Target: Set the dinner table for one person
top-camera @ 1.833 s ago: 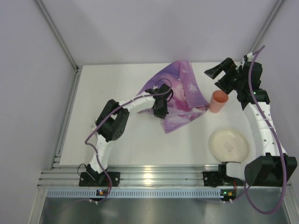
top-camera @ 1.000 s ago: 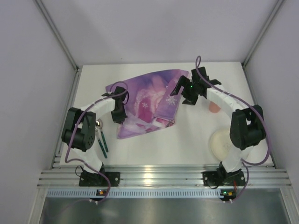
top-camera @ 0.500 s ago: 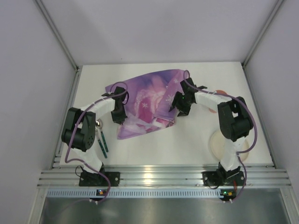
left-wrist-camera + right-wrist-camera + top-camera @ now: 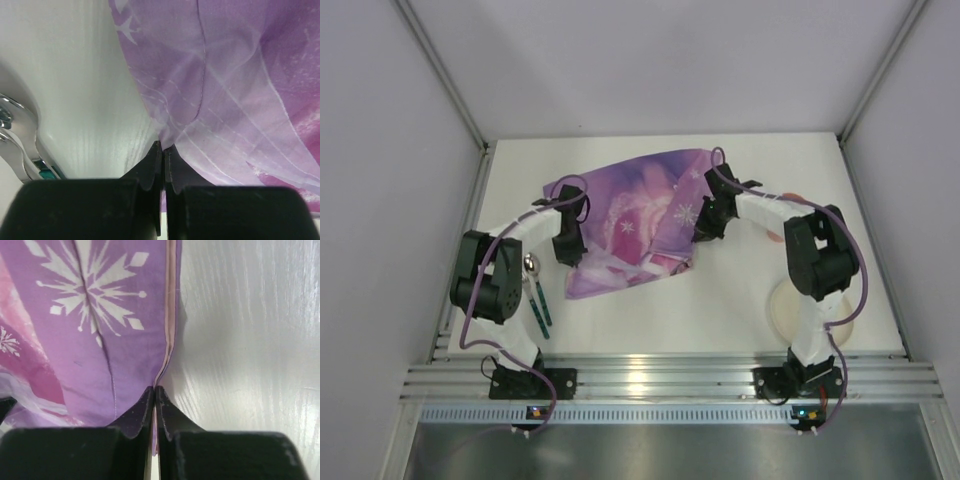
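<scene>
The dinner table (image 4: 720, 300) is a white top with silver rails. A purple snowflake-print placemat (image 4: 630, 215) lies rumpled across its middle. My left gripper (image 4: 568, 250) is shut on the placemat's left edge; in the left wrist view the fingertips (image 4: 163, 146) pinch a fold of purple cloth (image 4: 240, 90). At the placemat's right edge my right gripper (image 4: 705, 228) is shut on the pink hem. The right wrist view shows the jaws (image 4: 154, 388) closed on that hem, with the placemat (image 4: 90, 330) to the left and bare table (image 4: 250, 340) to the right.
A spoon and a green-handled utensil (image 4: 535, 290) lie left of the placemat, beside the left arm. A cream plate (image 4: 790, 305) sits at the right front, partly under the right arm. An orange cup (image 4: 778, 235) peeks out behind that arm.
The right arm swung in and came down on the placemat's right edge, and its jaws closed on the hem. The left gripper stayed shut on the left edge.
</scene>
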`<state>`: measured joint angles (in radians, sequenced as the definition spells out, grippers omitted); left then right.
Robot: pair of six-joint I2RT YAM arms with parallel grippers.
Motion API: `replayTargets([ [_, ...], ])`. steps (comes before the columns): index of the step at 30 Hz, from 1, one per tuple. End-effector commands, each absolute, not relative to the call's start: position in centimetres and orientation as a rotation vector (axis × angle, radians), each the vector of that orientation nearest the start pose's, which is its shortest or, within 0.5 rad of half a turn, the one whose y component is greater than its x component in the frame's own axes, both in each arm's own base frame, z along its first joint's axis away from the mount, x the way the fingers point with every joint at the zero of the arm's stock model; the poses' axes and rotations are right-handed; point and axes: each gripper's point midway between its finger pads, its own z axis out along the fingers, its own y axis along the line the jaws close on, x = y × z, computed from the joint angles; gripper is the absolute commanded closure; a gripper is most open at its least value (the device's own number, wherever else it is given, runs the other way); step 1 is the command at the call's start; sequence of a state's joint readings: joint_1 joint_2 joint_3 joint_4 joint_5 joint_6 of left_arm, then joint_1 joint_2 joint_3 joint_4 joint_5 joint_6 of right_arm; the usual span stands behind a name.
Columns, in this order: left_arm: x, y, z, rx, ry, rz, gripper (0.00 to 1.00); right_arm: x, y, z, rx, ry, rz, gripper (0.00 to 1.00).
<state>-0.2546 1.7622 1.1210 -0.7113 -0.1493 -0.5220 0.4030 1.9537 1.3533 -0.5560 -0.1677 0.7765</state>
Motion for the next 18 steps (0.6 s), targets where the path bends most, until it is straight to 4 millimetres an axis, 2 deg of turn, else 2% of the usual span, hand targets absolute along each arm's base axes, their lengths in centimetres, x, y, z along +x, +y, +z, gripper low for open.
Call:
replayTargets([
  [1, 32.1, -5.9, 3.6, -0.412, 2.829, 0.121, 1.00, 39.1, 21.1, 7.2, 0.429, 2.717, 0.518, 1.00],
  [3, 32.5, -4.7, 3.9, -0.428, 2.821, 0.140, 1.00, 38.8, 19.5, 7.6, 0.431, 2.715, 0.463, 1.00],
  [4, 32.8, -4.3, 4.2, -0.433, 2.812, 0.144, 1.00, 38.5, 17.8, 8.7, 0.433, 2.697, 0.438, 1.00],
  [5, 33.0, -3.3, 4.4, -0.447, 2.803, 0.158, 1.00, 38.2, 16.7, 8.9, 0.447, 2.693, 0.414, 1.00],
  [6, 33.2, -2.8, 4.6, -0.454, 2.797, 0.167, 1.00, 37.0, 15.0, 8.0, 0.477, 2.716, 0.358, 1.00],
  [7, 33.5, -2.2, 5.0, -0.461, 2.785, 0.175, 1.00, 36.4, 12.7, 8.9, 0.520, 2.699, 0.329, 1.00],
  [9, 33.8, -1.0, 5.2, -0.484, 2.777, 0.193, 1.00, 34.5, 10.1, 8.0, 0.567, 2.722, 0.263, 1.00],
  [10, 34.0, -0.6, 5.3, -0.489, 2.770, 0.197, 1.00, 34.1, 8.5, 8.4, 0.588, 2.706, 0.239, 1.00],
  [13, 34.3, -0.1, 5.3, -0.489, 2.768, 0.199, 1.00, 32.8, 6.9, 7.7, 0.597, 2.724, 0.187, 1.00],
  [18, 33.7, 0.0, 4.7, -0.485, 2.798, 0.214, 1.00, 31.4, 6.7, 6.1, 0.600, 2.785, 0.158, 1.00],
])
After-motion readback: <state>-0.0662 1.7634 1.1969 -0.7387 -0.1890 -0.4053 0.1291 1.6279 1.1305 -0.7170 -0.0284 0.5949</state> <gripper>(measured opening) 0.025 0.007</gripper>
